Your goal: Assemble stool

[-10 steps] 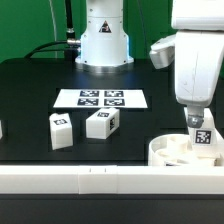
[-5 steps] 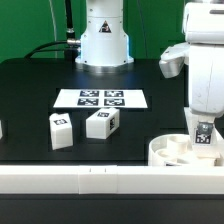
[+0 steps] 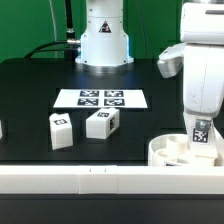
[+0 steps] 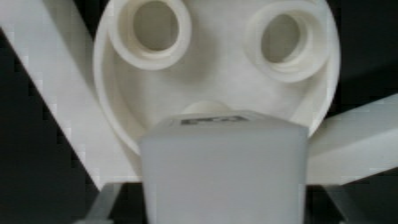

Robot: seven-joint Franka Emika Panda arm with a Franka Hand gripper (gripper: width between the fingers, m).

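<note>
On the black counter (image 3: 30, 100), the hand (image 3: 201, 128) is gripping one leg (image 3: 201, 140) upright over the seat (image 3: 165, 152) at the exterior view's right. I judge it is inserting the leg; next it needs turning to screw it into its hole (image 4: 155, 30).

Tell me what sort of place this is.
Probably a robotics lab bench: a fixed arm base on a black table, a marker board, and a tagged stool leg.
</note>
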